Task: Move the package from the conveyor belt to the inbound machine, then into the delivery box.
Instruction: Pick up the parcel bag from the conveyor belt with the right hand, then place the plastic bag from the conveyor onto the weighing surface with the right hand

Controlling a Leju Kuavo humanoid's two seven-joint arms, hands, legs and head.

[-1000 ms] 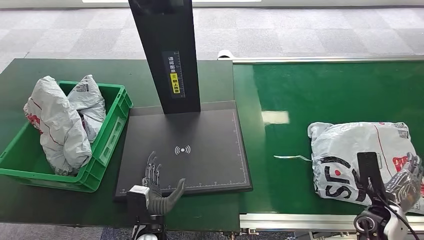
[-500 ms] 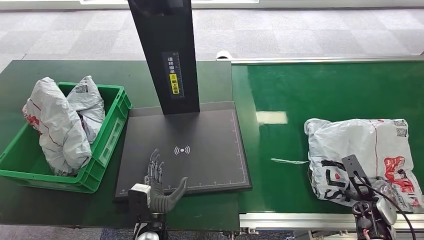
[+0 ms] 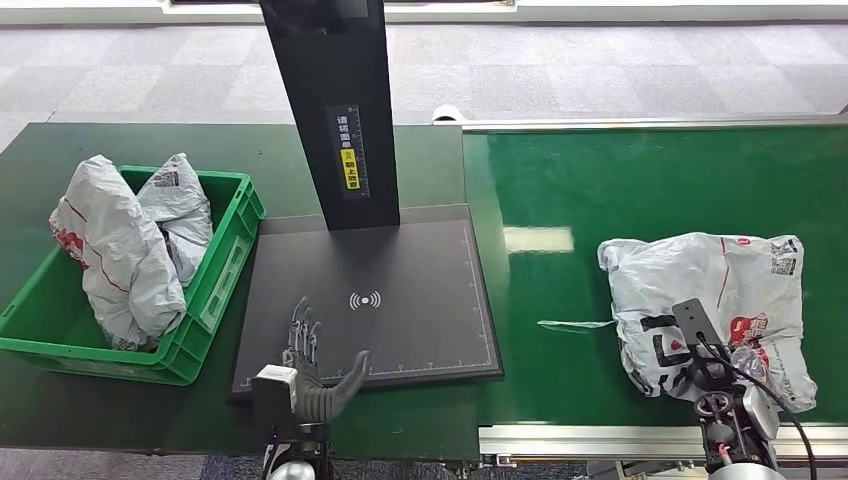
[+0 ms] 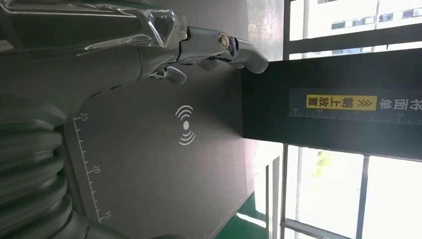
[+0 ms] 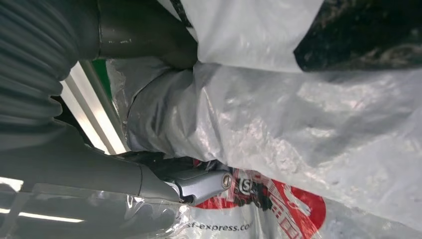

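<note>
Low in the right of the head view, the package (image 3: 715,290) lies on the green conveyor belt (image 3: 640,180), near its front edge, with the right robot hand (image 3: 745,365) pushed into its near side. That suits a first lift toward the inbound machine (image 3: 400,290), the dark scan plate at centre under its black post. From above, the wrist hides the fingers; the right wrist view shows the thumb (image 5: 149,30) and a finger (image 5: 199,184) pressed into the crumpled plastic, apparently gripping it, though I judge the hold only partial. The left robot hand (image 3: 315,375) rests spread and empty over the plate's near edge, probably waiting. Two bags already fill the delivery box (image 3: 225,270), middle left.
</note>
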